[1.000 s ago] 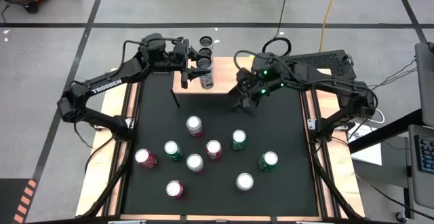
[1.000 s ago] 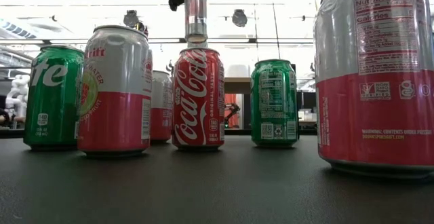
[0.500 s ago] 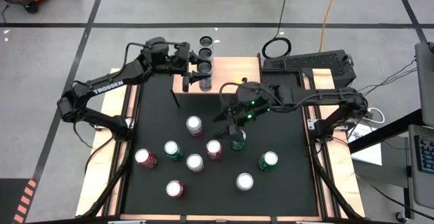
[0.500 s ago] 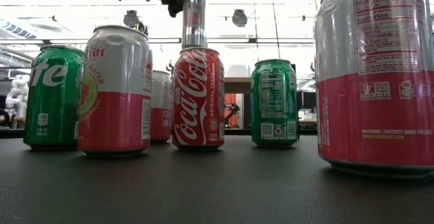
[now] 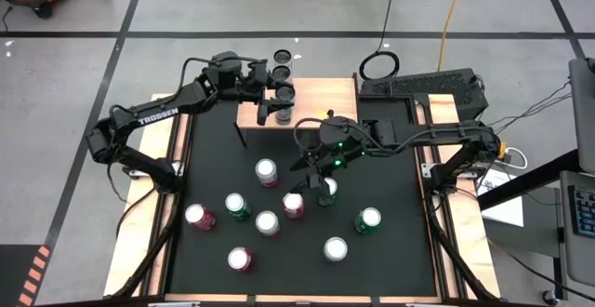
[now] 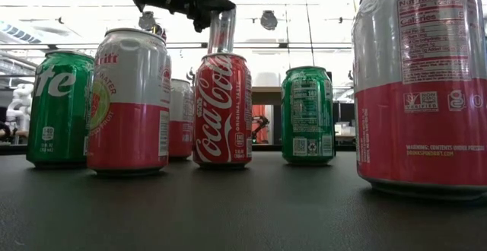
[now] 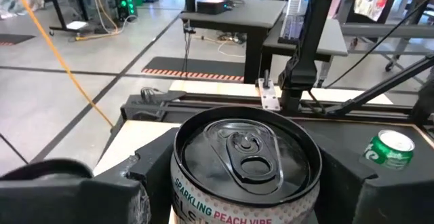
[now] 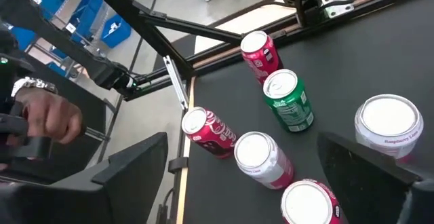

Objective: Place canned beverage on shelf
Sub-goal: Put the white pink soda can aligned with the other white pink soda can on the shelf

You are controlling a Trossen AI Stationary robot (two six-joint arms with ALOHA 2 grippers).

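Note:
A slim can with a dark top (image 5: 284, 94) (image 7: 247, 159) hangs over the left part of the light-wood shelf (image 5: 321, 102), and my left gripper (image 5: 278, 100) is shut on it. In the low view the can (image 6: 221, 32) leans a little and its foot is hidden behind a Coca-Cola can (image 6: 222, 110). Two more dark-topped cans (image 5: 282, 60) (image 5: 285, 74) stand just beyond it toward the far edge. My right gripper (image 5: 316, 179) (image 8: 251, 183) hovers open over the cans in the middle of the black mat, touching nothing. My left gripper pinches the slim can's side wall just below the rim (image 7: 183, 183) between its two fingers (image 7: 146, 180). The fingers come nearly level from the table's left side. The can stays nearly upright, slightly tilted; whether its foot rests on the shelf is hidden.
Several cans stand on the mat: a red one (image 5: 267, 170), green ones (image 5: 238, 205) (image 5: 369, 220), a white-topped one (image 5: 335, 248), and one green can (image 5: 328, 189) right under my right gripper. Wooden strips (image 5: 156, 149) border the mat. A person's hand (image 8: 41, 115) shows beyond the table.
My right gripper has swung from beside the shelf toward the table's near and left side, sinking over the middle cans, still open. My left gripper has sunk a little with the slim can, which now leans instead of standing straight.

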